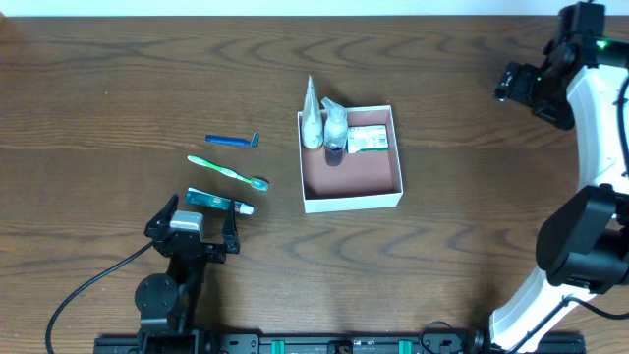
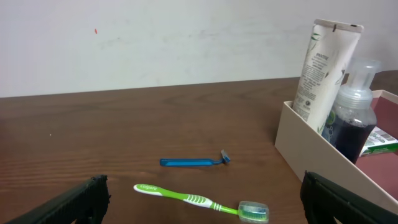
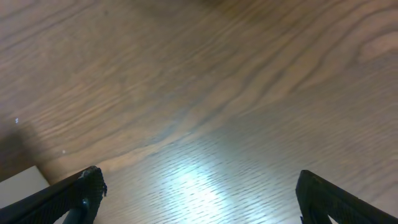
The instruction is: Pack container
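The container (image 1: 352, 200) is a shallow white box with a pink-brown inside at the table's middle. It holds a white tube (image 1: 311, 116), a dark pump bottle (image 1: 336, 133) and a green-and-white packet (image 1: 369, 139). Its wall (image 2: 323, 155), the tube (image 2: 323, 68) and the bottle (image 2: 354, 115) also show in the left wrist view. Left of it lie a blue razor (image 1: 233, 141), a green toothbrush (image 1: 228, 172) and a teal packet (image 1: 218, 203). My left gripper (image 1: 197, 224) is open and empty, just in front of the teal packet. My right gripper (image 1: 531, 87) is open and empty at the far right.
In the left wrist view the razor (image 2: 194, 162) and toothbrush (image 2: 199, 200) lie ahead of the open fingers (image 2: 202, 208). The right wrist view shows bare brown tabletop between its fingers (image 3: 199, 199), with a white corner (image 3: 25, 180) at the left edge.
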Controlling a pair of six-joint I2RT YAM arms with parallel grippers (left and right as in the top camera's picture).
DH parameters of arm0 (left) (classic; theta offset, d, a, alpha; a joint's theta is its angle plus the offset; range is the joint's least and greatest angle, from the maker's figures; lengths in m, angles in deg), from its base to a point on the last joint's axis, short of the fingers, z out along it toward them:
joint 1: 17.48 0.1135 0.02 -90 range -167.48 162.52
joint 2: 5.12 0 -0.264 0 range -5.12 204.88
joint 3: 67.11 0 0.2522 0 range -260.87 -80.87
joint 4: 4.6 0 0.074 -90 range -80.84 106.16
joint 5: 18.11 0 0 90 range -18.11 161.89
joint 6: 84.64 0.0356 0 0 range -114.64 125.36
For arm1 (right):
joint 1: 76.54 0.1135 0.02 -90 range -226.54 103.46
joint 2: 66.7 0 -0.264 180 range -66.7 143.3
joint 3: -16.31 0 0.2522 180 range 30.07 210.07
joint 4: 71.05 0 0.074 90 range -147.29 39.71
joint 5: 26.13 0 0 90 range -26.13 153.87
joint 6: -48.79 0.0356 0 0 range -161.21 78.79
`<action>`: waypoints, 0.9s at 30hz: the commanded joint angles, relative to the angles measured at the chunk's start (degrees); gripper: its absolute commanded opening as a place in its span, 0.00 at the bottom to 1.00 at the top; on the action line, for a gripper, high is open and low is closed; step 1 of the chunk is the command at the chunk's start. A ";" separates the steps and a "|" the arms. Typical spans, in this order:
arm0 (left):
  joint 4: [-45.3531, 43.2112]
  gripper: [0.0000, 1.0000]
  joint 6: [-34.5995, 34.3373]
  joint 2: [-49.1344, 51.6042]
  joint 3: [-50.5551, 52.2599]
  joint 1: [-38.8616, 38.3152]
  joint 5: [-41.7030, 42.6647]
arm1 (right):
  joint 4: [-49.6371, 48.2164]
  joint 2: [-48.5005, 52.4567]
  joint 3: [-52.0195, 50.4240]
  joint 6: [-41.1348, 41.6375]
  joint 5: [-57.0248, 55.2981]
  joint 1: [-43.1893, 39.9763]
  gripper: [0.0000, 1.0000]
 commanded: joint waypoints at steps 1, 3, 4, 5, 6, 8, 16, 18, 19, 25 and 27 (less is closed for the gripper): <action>1.64 0.98 -3.15 -0.28 1.09 0.28 1.44 | 0.07 -1.64 0.98 -0.09 -0.31 -0.63 0.99; 2.45 0.98 -7.41 -0.26 0.46 0.28 1.44 | 0.04 -1.64 0.98 -0.09 -0.31 -0.59 0.99; 3.65 0.98 -9.55 -0.26 -0.46 0.28 1.44 | 0.04 -1.64 0.98 -0.09 -0.31 -0.59 0.99; 5.44 0.98 -11.76 -0.24 -1.86 0.28 1.44 | 0.04 -1.64 0.98 -0.09 -0.31 -0.59 0.99; 8.24 0.98 -14.14 0.09 -4.24 0.28 1.42 | 0.07 -1.64 0.98 -0.09 -0.31 -0.59 0.99; 13.44 0.98 -15.41 1.77 -9.07 0.28 1.40 | 0.04 -1.64 0.98 -0.09 -0.31 -0.59 0.99; 37.29 0.98 -15.63 25.09 -33.27 0.28 1.49 | 0.07 -1.64 0.98 -0.09 -0.31 -0.59 0.99; 42.14 0.98 -15.61 32.04 -39.17 0.28 3.13 | 0.04 -1.64 0.98 -0.09 -0.31 -0.59 0.99; 43.76 0.98 -15.63 35.23 -41.92 0.28 5.38 | 0.07 -1.64 0.98 -0.09 -0.31 -0.59 0.99; 45.70 0.98 -15.63 46.47 -47.74 0.28 16.79 | 0.04 -1.64 0.98 -0.09 -0.31 -0.59 0.99; 43.74 0.98 -15.61 49.29 -47.71 0.28 18.47 | 0.04 -1.64 0.98 -0.09 -0.31 -0.59 0.99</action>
